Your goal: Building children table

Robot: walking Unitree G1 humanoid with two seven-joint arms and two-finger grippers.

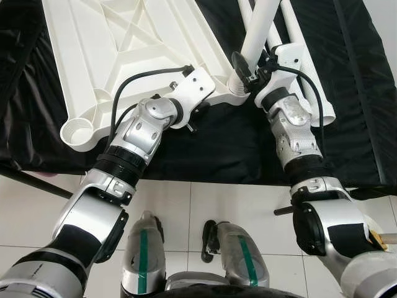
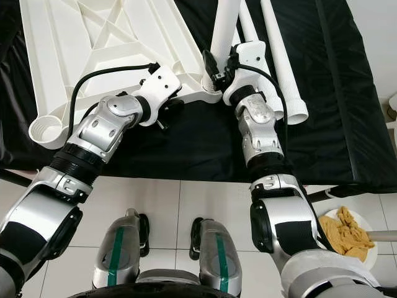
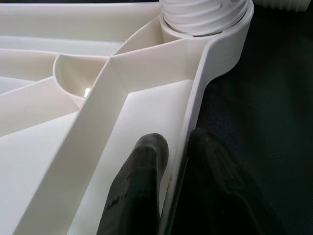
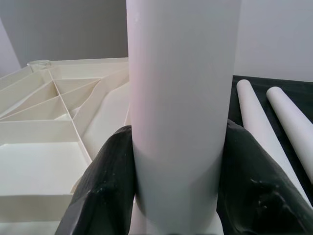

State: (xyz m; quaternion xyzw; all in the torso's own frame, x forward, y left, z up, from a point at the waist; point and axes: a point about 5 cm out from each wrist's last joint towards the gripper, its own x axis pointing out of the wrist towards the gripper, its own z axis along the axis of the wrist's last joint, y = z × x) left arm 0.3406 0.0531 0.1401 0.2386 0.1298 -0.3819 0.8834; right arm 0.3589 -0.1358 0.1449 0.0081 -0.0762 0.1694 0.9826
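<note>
Meanwhile, left gripper pinches the tabletop rim, right gripper clamps a leg that could cross-thread if tilted.

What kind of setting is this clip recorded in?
Probably a room in a home, set up for furniture assembly: white tiled floor, a black cloth spread as a work surface, and an upturned white tabletop with loose legs beside it.

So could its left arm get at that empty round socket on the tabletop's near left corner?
Probably yes: nothing lies between them, and the socket sits near the left gripper. But that gripper is clamped on the tabletop's rim and would have to let go.
</note>
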